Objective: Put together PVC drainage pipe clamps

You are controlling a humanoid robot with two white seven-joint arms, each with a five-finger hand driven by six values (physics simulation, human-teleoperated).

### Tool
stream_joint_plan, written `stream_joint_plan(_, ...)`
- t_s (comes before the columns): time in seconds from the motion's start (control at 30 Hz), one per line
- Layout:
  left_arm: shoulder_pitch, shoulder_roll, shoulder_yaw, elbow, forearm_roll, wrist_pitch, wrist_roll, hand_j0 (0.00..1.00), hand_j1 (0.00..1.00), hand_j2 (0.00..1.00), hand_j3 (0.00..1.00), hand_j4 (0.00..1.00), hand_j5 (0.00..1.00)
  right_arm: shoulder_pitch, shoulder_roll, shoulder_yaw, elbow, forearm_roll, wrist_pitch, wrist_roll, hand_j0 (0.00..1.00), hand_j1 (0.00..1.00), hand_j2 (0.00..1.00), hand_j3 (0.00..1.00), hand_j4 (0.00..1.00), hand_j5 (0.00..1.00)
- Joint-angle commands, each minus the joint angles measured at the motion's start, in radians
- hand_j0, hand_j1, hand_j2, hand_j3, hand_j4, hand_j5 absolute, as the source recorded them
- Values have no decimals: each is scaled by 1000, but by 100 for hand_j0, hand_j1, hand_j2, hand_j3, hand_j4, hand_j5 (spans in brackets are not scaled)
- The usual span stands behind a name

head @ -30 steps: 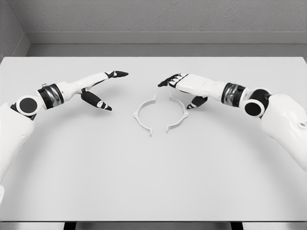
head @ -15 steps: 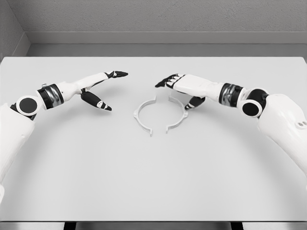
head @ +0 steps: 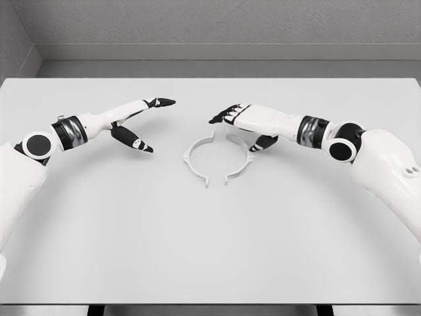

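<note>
Right hand (head: 240,118), fingers relaxed and gripping nothing, rests against the right clamp half (head: 241,160), apparently to push it toward the left clamp half (head: 195,158).

Left arm enters from the lower left, its hand (head: 135,120) extended with fingers straight and thumb splayed downward, holding nothing. Right arm enters from the right, its hand (head: 245,122) reaching leftward, palm down, fingers loosely extended, thumb tucked beneath.

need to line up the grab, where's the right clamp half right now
In the head view the right clamp half lies flat on the table just right of centre, facing the left clamp half, directly below the right hand.
</note>
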Motion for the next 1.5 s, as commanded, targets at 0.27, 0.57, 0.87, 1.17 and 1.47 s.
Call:
stream_joint_plan(0.27,-2,0,1,-1,8,2,0,100,100,100,100,100,100,0,0,8,-13,-5,1,0,100,100,100,100,100,100)
stream_joint_plan(0.57,2,20,1,-1,28,2,0,100,100,100,100,100,100,0,0,9,-34,-5,1,0,100,100,100,100,100,100)
stream_joint_plan(0.87,2,20,1,-1,28,2,0,100,100,100,100,100,100,0,0,11,-42,-5,1,0,100,100,100,100,100,100)
stream_joint_plan(1.17,2,22,1,-1,36,2,0,100,100,100,100,100,100,0,-8,-1,-45,-7,1,0,100,100,100,100,100,100)
stream_joint_plan(1.47,0,22,1,-1,38,2,0,100,100,100,100,100,100,-2,-8,-11,4,-4,1,-2,100,100,100,100,100,100)
